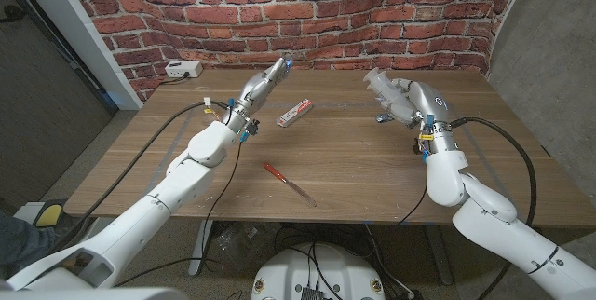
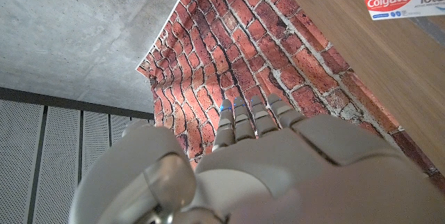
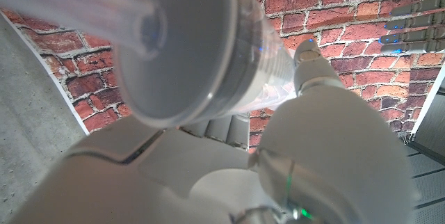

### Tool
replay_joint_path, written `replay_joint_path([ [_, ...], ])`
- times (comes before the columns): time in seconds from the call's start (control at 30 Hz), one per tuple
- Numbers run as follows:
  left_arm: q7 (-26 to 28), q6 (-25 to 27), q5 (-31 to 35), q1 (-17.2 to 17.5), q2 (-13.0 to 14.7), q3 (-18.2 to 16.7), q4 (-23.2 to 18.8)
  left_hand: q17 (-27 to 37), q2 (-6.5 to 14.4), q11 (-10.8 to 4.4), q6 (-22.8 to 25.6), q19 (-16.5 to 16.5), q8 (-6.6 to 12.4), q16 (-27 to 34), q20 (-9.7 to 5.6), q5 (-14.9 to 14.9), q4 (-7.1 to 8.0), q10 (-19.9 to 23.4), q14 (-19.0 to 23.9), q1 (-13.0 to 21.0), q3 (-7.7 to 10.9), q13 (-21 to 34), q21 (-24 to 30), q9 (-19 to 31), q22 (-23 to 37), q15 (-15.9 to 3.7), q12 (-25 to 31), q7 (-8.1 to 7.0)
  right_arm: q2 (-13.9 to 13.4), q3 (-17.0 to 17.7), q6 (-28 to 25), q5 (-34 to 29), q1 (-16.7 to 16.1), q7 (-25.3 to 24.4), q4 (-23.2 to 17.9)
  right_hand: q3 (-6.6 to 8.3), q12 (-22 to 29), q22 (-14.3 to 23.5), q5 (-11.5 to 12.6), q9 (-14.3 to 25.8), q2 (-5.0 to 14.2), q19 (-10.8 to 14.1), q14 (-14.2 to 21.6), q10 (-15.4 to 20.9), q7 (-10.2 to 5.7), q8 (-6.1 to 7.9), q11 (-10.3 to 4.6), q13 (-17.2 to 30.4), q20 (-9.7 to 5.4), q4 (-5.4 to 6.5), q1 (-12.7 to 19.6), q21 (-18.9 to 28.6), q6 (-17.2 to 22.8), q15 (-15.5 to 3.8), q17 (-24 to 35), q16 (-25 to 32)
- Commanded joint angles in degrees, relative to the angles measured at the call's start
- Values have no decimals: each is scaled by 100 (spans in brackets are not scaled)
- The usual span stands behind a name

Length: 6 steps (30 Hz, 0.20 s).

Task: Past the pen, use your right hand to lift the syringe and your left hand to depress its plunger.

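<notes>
From the head camera I have my right hand [image 1: 402,98] raised over the far right of the wooden table [image 1: 372,165], its fingers wrapped around the clear syringe [image 1: 377,82], whose end pokes out toward the brick wall [image 1: 307,11]. My left hand [image 1: 264,84] is up over the far left part of the table, fingers straight and lying close together, holding nothing. A toothpaste box [image 1: 294,113] lies just beside it on the wood, and the red pen [image 1: 287,183] lies nearer me, mid-table, well apart from both hands. On the left wrist camera I see the extended fingers [image 2: 240,121] pointing at the brick, with the Colgate box [image 2: 404,1] on the table. On the right wrist camera the syringe's plunger flange [image 3: 182,43] sits close to the lens, the barrel held in my right hand [image 3: 229,161], and the left hand's fingertips [image 3: 410,29] show at the edge.
</notes>
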Motion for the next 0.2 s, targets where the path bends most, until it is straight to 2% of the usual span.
replay_joint_path([
  [0.03,122,9,-38,99,-1,-79,-47,1,-4,17,41,20,43,43,2,47,10,52,46,35,-33,20,14,6,11,6,24,-10,22,14,162,118,140,-29,167,432,38,-6,34,7,988,-21,49,394,-878,32,-438,24,-534,401,941,41,922,-208,12,6],
  [0.17,55,0,-105,83,-9,-74,-12,1,-2,10,38,21,40,40,1,47,10,55,46,38,-35,20,13,6,11,6,23,-20,9,-23,203,125,226,17,211,429,36,-8,33,7,979,-27,37,391,-886,33,-431,24,-533,399,937,47,925,-211,9,-1],
  [0.2,64,3,-102,84,-13,-75,-10,1,-2,4,38,20,39,39,-2,47,10,60,44,38,-36,20,12,6,11,4,24,-17,7,-29,218,140,244,34,219,428,35,-10,34,7,974,-30,31,392,-894,34,-381,23,-532,394,939,53,930,-220,8,-3],
])
